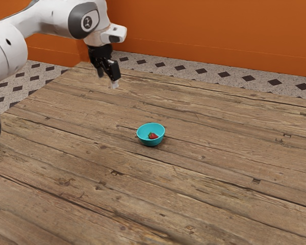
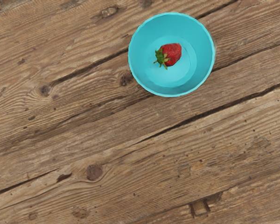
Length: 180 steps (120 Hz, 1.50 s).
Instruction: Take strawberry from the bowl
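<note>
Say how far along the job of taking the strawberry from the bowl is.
Done: no part of it; the strawberry lies in the bowl.

In hand: nothing; the gripper is open, above the table and clear of the bowl.

Left: all of it, meaning reach the strawberry, close on it and lift it out.

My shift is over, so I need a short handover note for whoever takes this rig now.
Black two-finger pincer: open, empty, raised over the brown wooden table, away from the bowl.
Round, smooth turquoise bowl: upright on the table.
Red strawberry with green leaves: inside the bowl.
Done: strawberry not yet taken.
Left: grasp it, lift it out.
</note>
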Motion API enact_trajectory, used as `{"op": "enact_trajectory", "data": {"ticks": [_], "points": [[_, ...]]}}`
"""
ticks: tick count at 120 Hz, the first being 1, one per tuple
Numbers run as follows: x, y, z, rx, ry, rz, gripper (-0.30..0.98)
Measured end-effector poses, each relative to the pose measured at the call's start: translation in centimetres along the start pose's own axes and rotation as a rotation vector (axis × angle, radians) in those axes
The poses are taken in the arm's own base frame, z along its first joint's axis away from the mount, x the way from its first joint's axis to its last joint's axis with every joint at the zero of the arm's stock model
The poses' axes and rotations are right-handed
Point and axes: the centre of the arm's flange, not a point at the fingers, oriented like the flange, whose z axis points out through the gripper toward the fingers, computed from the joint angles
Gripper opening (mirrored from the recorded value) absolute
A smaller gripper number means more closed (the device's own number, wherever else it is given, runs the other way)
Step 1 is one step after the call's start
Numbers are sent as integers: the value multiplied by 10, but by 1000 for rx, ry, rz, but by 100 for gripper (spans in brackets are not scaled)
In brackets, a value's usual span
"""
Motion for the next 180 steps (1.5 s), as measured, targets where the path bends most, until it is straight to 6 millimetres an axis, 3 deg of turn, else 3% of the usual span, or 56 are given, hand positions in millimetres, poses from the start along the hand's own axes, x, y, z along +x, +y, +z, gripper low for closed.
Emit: {"op": "enact_trajectory", "data": {"ticks": [9, 31, 73, 85, 107, 122, 180], "points": [[14, 7, 4, 6, 39, 98, 69], [61, -2, 64, 30, 75, 325, 69], [91, 22, 165, 9, 66, 731, 68], [95, 25, 180, 14, 78, 817, 64], [97, 26, 208, 13, 82, 924, 43], [97, 30, 241, -8, 66, 977, 35], [103, 32, 293, 18, 102, 1096, 30]]}}
